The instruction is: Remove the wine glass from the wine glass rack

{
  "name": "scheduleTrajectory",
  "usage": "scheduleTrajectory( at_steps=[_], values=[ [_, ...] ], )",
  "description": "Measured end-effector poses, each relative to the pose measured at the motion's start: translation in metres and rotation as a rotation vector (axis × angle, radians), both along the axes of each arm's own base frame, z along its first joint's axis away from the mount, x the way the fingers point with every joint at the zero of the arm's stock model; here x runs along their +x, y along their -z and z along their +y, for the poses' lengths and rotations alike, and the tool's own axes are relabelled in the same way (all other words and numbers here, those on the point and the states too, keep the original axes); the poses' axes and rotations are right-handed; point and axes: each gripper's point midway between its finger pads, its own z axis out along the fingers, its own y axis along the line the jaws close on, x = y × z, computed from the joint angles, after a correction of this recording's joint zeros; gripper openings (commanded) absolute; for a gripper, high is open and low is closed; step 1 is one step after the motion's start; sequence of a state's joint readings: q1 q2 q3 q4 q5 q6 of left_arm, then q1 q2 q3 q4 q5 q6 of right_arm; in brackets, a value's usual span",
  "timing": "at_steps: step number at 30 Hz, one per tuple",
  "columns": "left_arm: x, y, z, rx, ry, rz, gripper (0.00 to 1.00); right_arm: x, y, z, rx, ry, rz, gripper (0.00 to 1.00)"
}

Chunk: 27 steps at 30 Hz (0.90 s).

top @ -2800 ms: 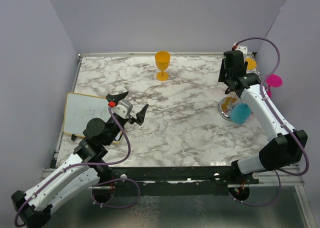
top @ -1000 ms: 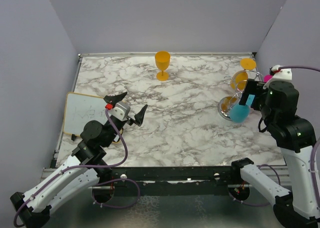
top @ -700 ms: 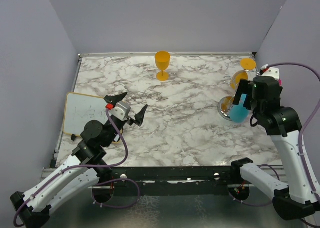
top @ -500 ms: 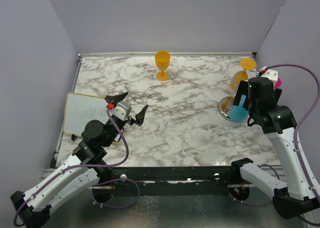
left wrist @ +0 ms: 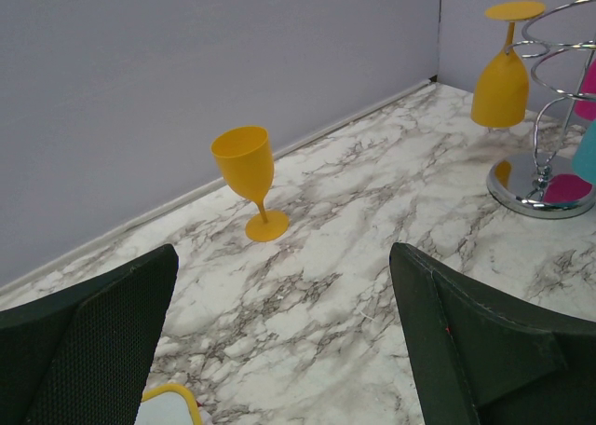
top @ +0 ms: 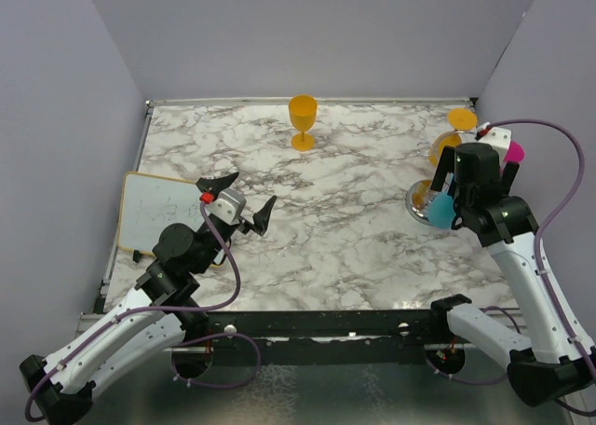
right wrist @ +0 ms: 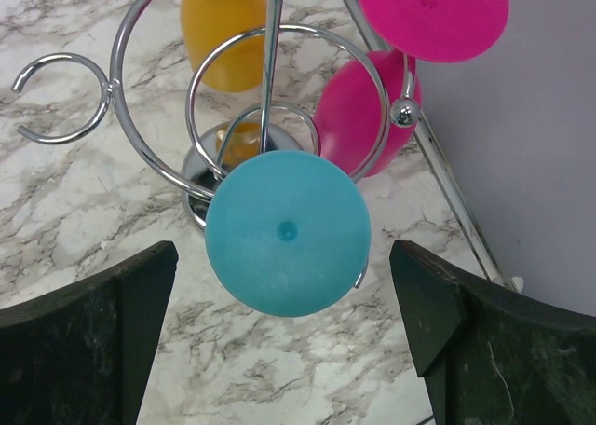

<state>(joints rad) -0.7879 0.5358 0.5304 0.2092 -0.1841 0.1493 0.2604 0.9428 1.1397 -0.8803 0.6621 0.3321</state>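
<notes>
Hovering right hand (right wrist: 282, 253), wide open, empty, over teal wine glass (right wrist: 287, 231), pink glass (right wrist: 358, 117) and orange glass (right wrist: 219, 34) beside on rack (right wrist: 270, 80)

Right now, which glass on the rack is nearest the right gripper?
The teal glass, its foot centred between the fingers; the pink glass and orange glass hang farther back.

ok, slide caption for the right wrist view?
Open right gripper facing the foot of a teal wine glass hanging inverted on the wine glass rack, beside a pink glass and a yellow glass.
</notes>
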Motion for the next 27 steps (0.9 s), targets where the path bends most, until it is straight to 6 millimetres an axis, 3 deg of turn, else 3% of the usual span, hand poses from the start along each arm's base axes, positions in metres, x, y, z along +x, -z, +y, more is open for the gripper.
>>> scheduleTrajectory(
  at_steps=[17, 27],
  values=[
    [-0.001, 0.000, -0.001, 0.000, 0.005, 0.000, 0.99, 0.013, 0.011, -0.015, -0.018, 0.039, -0.009, 0.99],
    [-0.001, 0.000, -0.002, 0.002, 0.006, -0.001, 1.00, 0.021, 0.020, -0.013, 0.012, 0.016, -0.015, 0.99]
  ],
)
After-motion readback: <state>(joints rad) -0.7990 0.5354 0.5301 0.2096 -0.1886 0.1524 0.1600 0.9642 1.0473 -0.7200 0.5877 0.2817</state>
